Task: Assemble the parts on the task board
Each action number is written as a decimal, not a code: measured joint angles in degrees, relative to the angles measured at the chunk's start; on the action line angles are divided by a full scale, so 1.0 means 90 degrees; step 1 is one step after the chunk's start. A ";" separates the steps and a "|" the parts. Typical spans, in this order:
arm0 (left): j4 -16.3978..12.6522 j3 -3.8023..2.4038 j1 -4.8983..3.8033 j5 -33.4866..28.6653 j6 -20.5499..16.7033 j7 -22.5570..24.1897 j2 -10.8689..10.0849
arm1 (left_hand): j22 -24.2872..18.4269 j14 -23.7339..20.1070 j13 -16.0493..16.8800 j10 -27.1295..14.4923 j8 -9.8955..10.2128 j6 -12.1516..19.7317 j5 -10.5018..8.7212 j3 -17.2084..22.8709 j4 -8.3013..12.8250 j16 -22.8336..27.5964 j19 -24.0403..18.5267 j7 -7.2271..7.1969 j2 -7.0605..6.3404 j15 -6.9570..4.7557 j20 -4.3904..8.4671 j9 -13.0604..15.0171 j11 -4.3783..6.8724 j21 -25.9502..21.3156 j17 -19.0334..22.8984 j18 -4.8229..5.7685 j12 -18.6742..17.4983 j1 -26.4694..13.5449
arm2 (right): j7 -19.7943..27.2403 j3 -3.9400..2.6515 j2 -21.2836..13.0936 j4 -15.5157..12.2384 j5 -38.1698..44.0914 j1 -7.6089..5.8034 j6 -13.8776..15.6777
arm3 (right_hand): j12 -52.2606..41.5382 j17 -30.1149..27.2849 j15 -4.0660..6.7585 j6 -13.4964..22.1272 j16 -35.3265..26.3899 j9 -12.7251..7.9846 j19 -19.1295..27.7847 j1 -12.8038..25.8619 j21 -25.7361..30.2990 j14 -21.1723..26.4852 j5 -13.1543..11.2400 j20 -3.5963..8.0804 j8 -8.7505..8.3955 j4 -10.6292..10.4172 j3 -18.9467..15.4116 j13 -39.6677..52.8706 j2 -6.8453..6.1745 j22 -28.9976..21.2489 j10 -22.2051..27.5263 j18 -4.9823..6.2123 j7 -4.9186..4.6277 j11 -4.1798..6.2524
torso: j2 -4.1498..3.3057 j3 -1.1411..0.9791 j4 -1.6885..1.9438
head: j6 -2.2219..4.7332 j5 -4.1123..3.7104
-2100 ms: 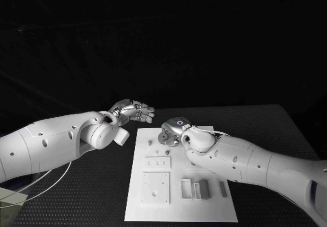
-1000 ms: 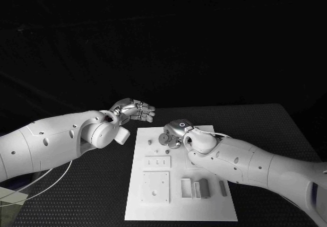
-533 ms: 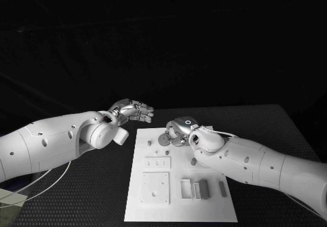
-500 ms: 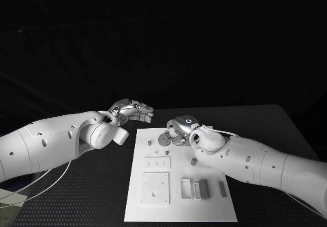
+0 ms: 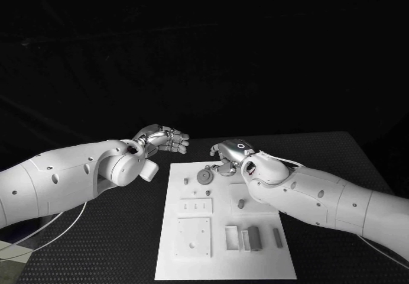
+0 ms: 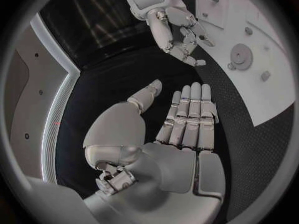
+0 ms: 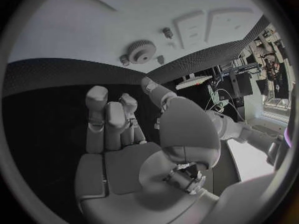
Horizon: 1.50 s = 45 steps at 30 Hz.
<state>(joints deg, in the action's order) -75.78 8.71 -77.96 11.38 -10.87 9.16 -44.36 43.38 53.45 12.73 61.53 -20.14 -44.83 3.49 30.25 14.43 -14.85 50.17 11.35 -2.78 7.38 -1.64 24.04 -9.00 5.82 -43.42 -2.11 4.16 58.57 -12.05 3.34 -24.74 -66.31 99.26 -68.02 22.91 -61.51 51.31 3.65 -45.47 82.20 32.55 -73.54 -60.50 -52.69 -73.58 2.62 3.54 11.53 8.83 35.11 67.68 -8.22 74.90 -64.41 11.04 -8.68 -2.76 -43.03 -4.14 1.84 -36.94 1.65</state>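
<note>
The white task board (image 5: 223, 261) lies in the middle of the black table. A grey gear (image 5: 204, 176) lies flat near the board's far end, also seen in the wrist views (image 7: 142, 51) (image 6: 239, 56). My right hand (image 5: 229, 154) hovers just beyond the gear, at the board's far edge, fingers apart and holding nothing (image 7: 118, 129). My left hand (image 5: 164, 139) hangs off the board's far left corner with flat fingers and an empty palm (image 6: 184, 129). The left wrist view shows the right hand (image 6: 177, 32) with loosely bent, empty fingers.
Small grey pegs (image 5: 208, 191) (image 5: 240, 203) stand on the board nearer me than the gear. Two white plates (image 5: 196, 205) (image 5: 193, 235) lie at its left. Grey blocks (image 5: 253, 236) (image 5: 277, 236) lie near the front right. Black table surrounds the board.
My right hand has drawn back from the gear and moved toward the board's far edge, uncovering a peg behind it. The gear stays on the board. The left hand has barely moved.
</note>
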 measured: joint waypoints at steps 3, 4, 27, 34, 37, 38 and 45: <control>0.0011 0.0000 0.0000 0.0000 -0.0001 0.0000 0.0010 | 0.0005 0.0000 0.0000 0.0000 0.0000 0.0000 0.0000 0.0000 0.0000 0.0000 0.0000 0.0000 0.0000 0.0000 0.0000 0.0000 0.0000 0.0000 0.0000 0.0000 0.0000 0.0000 | 0.0044 0.0000 0.0094 0.0097 -0.0092 0.0002 -0.0177 | 0.0000 0.0000 0.0036 -0.0007 0.0000 -0.0012 0.0025 -0.0117 0.0000 0.0036 0.0000 0.0009 0.0000 0.0356 -0.0083 -0.0014 0.0318 0.0000 0.0017 0.0000 0.0001 0.0055 | 0.0000 0.0000 0.0013 | -0.0004 -0.0014; 0.0011 0.0000 0.0000 0.0000 -0.0001 0.0000 0.0012 | 0.0005 0.0000 0.0000 0.0000 0.0000 0.0000 0.0000 0.0000 0.0000 0.0000 0.0000 0.0000 0.0000 0.0000 0.0000 0.0000 0.0000 0.0000 0.0000 0.0000 0.0000 0.0000 | 0.0053 0.0000 0.0115 0.0123 -0.0109 0.0004 -0.0215 | 0.0000 0.0000 0.0036 -0.0007 0.0000 -0.0018 0.0044 -0.0144 0.0000 0.0036 0.0000 0.0013 0.0000 0.0420 -0.0086 -0.0017 0.0374 0.0000 0.0012 0.0000 0.0001 0.0059 | 0.0000 0.0004 0.0016 | -0.0005 -0.0015; -0.0069 0.0000 0.0000 0.0007 -0.0002 -0.0004 0.0033 | 0.0004 0.0000 0.0004 0.0000 0.0000 0.0000 0.0000 0.0000 0.0000 0.0024 0.0000 0.0000 0.0000 0.0000 0.0000 0.0005 0.0000 -0.0024 -0.0004 0.0000 0.0000 0.0000 | 0.0256 0.0100 0.0569 0.0760 -0.0455 0.0177 -0.1133 | 0.0001 -0.0002 0.0163 0.0328 0.0000 -0.0119 0.0154 -0.0247 0.0000 0.0045 0.0000 -0.0031 -0.0138 0.0871 0.0606 -0.0036 0.1133 0.0000 0.0057 0.0000 0.0157 0.0195 | -0.0018 0.0037 0.0029 | -0.0081 0.0015; -0.0090 0.0001 0.0000 0.0016 -0.0003 -0.0008 0.0028 | 0.0009 0.0000 0.0003 0.0000 0.0000 0.0023 0.0000 0.0000 0.0000 0.0024 0.0000 0.0023 0.0000 0.0000 0.0000 0.0004 0.0000 -0.0024 -0.0004 0.0000 0.0000 0.0000 | 0.0272 0.0151 0.0675 0.0965 -0.0466 0.0188 -0.1233 | 0.0001 -0.0003 0.0208 0.0364 0.0000 -0.0130 0.0153 -0.0146 -0.0025 0.0045 0.0000 -0.0032 -0.0162 0.0872 0.0686 -0.0027 0.1234 0.0000 0.0091 0.0006 0.0168 0.0229 | -0.0017 0.0035 0.0025 | -0.0107 0.0018; -0.0107 0.0002 0.0000 0.0018 -0.0003 -0.0009 0.0031 | 0.0009 0.0000 0.0003 0.0000 0.0000 0.0023 0.0000 -0.0017 -0.0017 0.0024 0.0000 0.0023 0.0000 0.0000 0.0000 0.0004 0.0000 -0.0024 -0.0008 0.0000 0.0000 0.0000 | 0.0290 0.0151 0.0701 0.1000 -0.0469 0.0187 -0.1248 | 0.0001 -0.0003 0.0209 0.0366 0.0000 -0.0126 0.0153 -0.0116 -0.0025 0.0045 0.0000 -0.0032 -0.0169 0.0864 0.0730 -0.0018 0.1264 0.0000 0.0091 0.0009 0.0168 0.0229 | -0.0015 0.0031 0.0019 | -0.0108 0.0019; -0.0108 0.0002 0.0000 0.0019 -0.0003 -0.0010 0.0031 | 0.0009 0.0000 0.0003 0.0000 0.0000 0.0023 0.0000 -0.0017 -0.0017 0.0024 0.0000 0.0023 0.0000 0.0000 0.0000 0.0004 0.0000 -0.0024 -0.0010 0.0000 0.0000 0.0000 | 0.0293 0.0152 0.0707 0.1010 -0.0469 0.0186 -0.1252 | 0.0001 -0.0003 0.0209 0.0387 0.0000 -0.0118 0.0153 -0.0116 -0.0025 0.0045 0.0000 -0.0032 -0.0169 0.0864 0.0730 -0.0018 0.1264 0.0000 0.0091 0.0008 0.0189 0.0229 | -0.0014 0.0029 0.0016 | -0.0109 0.0019; -0.0107 0.0001 0.0000 0.0023 -0.0004 -0.0012 0.0031 | 0.0008 0.0000 0.0003 0.0000 0.0000 0.0023 0.0000 -0.0017 -0.0017 0.0024 0.0000 0.0023 0.0000 0.0000 0.0000 0.0010 0.0000 -0.0024 -0.0010 0.0000 0.0000 0.0000 | 0.0312 0.0157 0.0714 0.1022 -0.0471 0.0187 -0.1257 | 0.0003 0.0001 0.0209 0.0398 0.0000 -0.0133 0.0153 -0.0091 -0.0025 0.0044 0.0000 -0.0033 -0.0173 0.0863 0.0766 -0.0010 0.1239 0.0000 0.0091 0.0012 0.0179 0.0228 | -0.0007 0.0024 0.0007 | -0.0110 0.0023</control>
<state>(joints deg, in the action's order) -76.74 8.72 -77.96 11.58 -10.90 9.05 -44.08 43.45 53.45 12.76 61.53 -20.14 -44.62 3.49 30.10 14.28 -14.64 50.17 11.55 -2.78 7.37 -1.64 24.13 -9.00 5.60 -43.51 -2.12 4.16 58.57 -9.24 4.75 -18.31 -57.11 95.02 -66.34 11.60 -61.48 51.31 5.53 -41.89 82.21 31.36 -72.16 -61.32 -52.91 -73.18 2.62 3.24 9.97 16.59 42.00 67.59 2.93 74.90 -63.59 11.14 -7.07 -0.71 -43.09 -3.92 1.90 -37.94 1.85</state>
